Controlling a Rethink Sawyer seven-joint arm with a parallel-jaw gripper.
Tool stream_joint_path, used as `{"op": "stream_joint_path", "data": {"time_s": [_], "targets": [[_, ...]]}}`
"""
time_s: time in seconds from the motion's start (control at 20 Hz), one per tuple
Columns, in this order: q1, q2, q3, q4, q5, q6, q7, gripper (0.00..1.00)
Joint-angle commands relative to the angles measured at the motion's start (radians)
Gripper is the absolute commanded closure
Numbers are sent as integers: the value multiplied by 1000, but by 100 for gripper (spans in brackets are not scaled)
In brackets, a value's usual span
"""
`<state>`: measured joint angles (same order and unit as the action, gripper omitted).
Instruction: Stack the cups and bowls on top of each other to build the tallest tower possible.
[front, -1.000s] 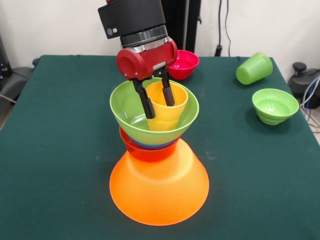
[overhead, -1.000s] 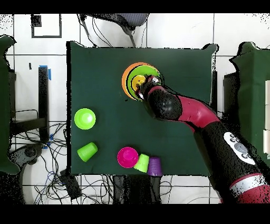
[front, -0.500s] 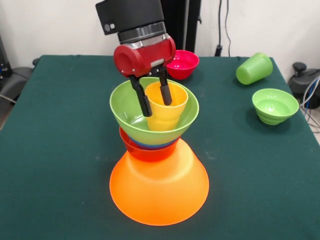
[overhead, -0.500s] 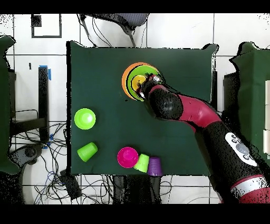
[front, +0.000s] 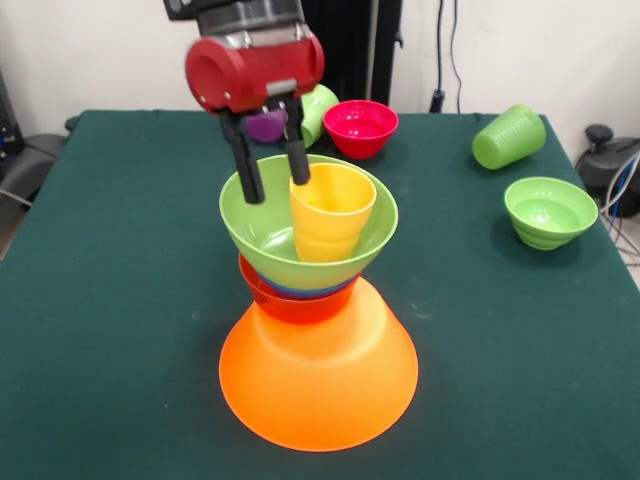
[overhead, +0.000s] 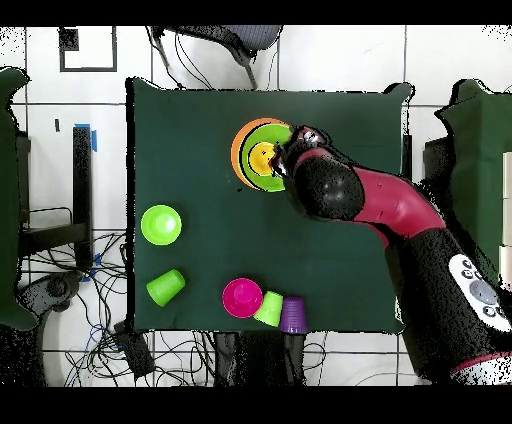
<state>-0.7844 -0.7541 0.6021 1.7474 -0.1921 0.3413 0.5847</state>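
At the table's (front: 90, 330) middle stood a half-built tower (front: 315, 300).
Huge orange bowl (front: 318, 385) as base, then red-orange (front: 290, 300), blue, large green bowl (front: 265, 235) and yellow cup (front: 330, 215); the gripper (front: 272, 170) hung above, fingers apart and empty. Left, by my judgement: pink bowl (front: 360, 125), small green bowl (front: 548, 210), 3 cups at the edges.
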Motion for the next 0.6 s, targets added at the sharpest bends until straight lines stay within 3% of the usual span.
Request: {"op": "stream_joint_path", "data": {"time_s": [0.05, 0.35, 0.6], "targets": [[38, -59, -53, -87, -34, 222, 73, 0], [5, -46, -21, -163, -11, 384, 28, 0], [-1, 56, -14, -332, -33, 545, -41, 0]]}}
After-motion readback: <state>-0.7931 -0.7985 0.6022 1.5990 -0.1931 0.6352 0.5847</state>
